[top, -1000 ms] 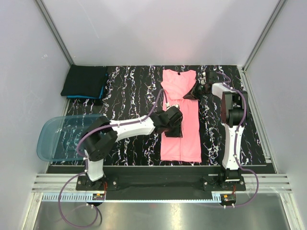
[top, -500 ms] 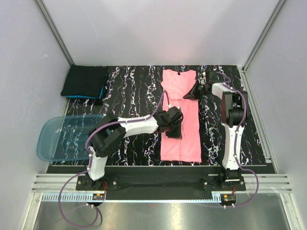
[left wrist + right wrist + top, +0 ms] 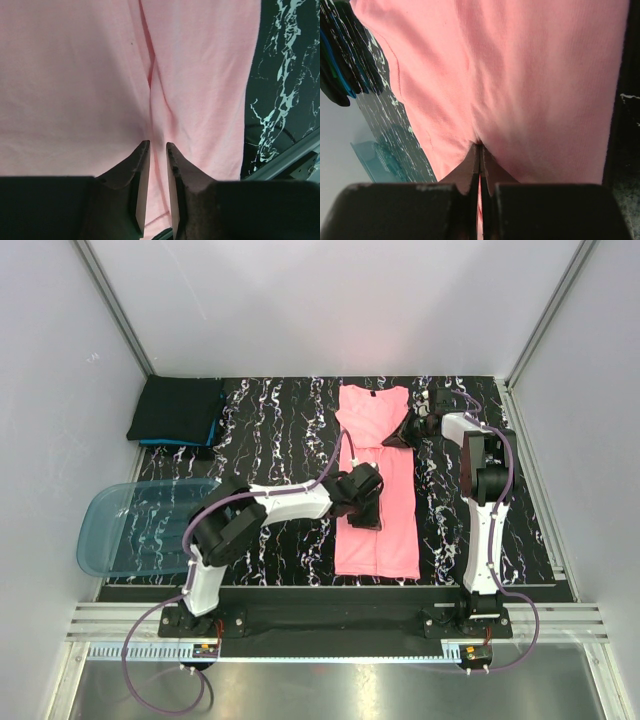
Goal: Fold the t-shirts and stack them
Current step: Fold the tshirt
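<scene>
While the salmon-pink t-shirt (image 3: 385, 540) lies on the surface (image 3: 280, 420), a crease in its upper half is pinched by the right tool (image 3: 480, 148); whether the narrowly parted left tool (image 3: 158, 146) grips a crease cannot be told. A fold is judged in hand; a joint lift is required next.

Blk marbled tabletop (image 3: 270, 430) w/ plain white walls (image 3: 330, 300).

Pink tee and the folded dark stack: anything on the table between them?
Nothing: in the top view only bare marbled table separates the pink tee from the folded dark stack.
</scene>
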